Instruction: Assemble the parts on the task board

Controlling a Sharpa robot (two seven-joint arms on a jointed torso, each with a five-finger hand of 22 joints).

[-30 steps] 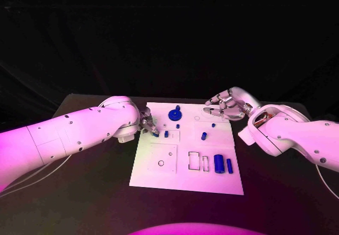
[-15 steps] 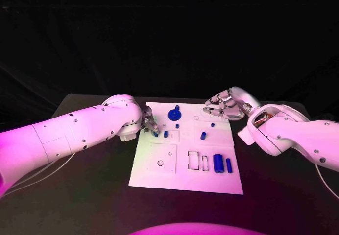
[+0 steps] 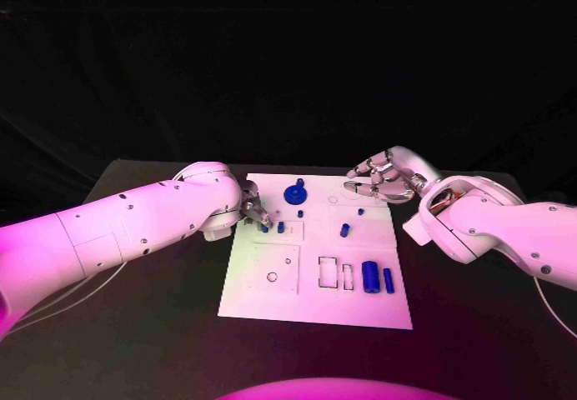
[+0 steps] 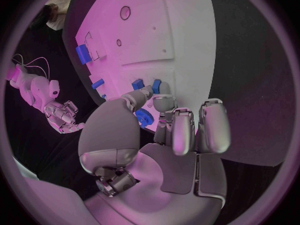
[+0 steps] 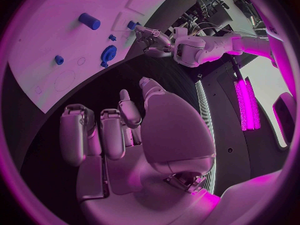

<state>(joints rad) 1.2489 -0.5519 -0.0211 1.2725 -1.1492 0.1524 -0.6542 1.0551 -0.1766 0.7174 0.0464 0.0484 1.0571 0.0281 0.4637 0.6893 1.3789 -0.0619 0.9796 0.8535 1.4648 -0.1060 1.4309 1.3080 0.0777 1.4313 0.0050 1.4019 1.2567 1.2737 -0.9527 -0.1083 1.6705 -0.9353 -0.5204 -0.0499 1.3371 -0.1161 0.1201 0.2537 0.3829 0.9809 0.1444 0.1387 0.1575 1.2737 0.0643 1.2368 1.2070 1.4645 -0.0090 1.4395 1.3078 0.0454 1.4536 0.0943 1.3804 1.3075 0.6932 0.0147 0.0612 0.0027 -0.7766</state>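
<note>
The white task board (image 3: 315, 293) lies in the middle of the table. My left hand (image 3: 252, 208) is low over its far left part, thumb and fingertips right at two small blue pegs (image 3: 264, 225) (image 4: 137, 84); whether it pinches one is unclear. A blue gear (image 3: 294, 196) (image 4: 145, 117) stands just beyond them. My right hand (image 3: 383, 180) hovers over the board's far right corner, fingers loosely bent and holding nothing (image 5: 119, 130). More blue pieces sit mid-board (image 3: 345, 229), and two cylinders (image 3: 372, 277) lie near the right edge.
The board has empty rectangular recesses (image 3: 328, 272) and a square plate with a small hole (image 3: 274, 276). Black table (image 3: 144, 317) surrounds the board on all sides. My left forearm (image 3: 120, 229) spans the table's left side, and my right forearm (image 3: 493, 229) spans its right.
My left forearm has shifted slightly toward the board, with the hand staying at the two pegs. The right hand has stayed over the board's far corner. No part has moved.
</note>
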